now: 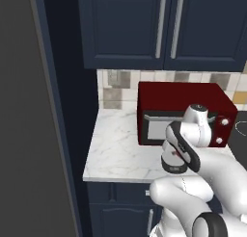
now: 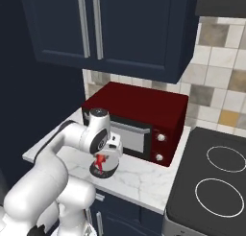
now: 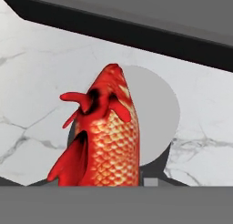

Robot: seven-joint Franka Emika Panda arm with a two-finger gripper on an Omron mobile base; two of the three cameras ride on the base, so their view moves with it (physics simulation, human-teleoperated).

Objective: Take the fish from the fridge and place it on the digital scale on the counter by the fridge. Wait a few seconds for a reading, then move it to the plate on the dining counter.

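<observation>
A: So, where is the fish at this moment?

B: It is in the gripper, pinched between the fingers and held roughly level just above the scale. In the hand view the scaled orange-red body covers the left part of the scale's pale round top, with the snout pointing toward the far side.

A: Is it resting on the scale?

B: I cannot tell. In the right base view the red body hangs right over the dark round device, but whether it touches the top is not clear.

A: And the hand itself?

B: Clenched on the fish. The fingers are hidden behind the body in the hand view, yet the fish is under the wrist in both base views.

A: Where does the scale sit?

B: On the near part of the counter, in front of the red microwave, close to the counter's front edge. In the left base view the arm hides part of the scale.

A: What lies around it?

B: The dark fridge stands at the left, navy wall cabinets hang above, and a black stove top is at the right.
</observation>
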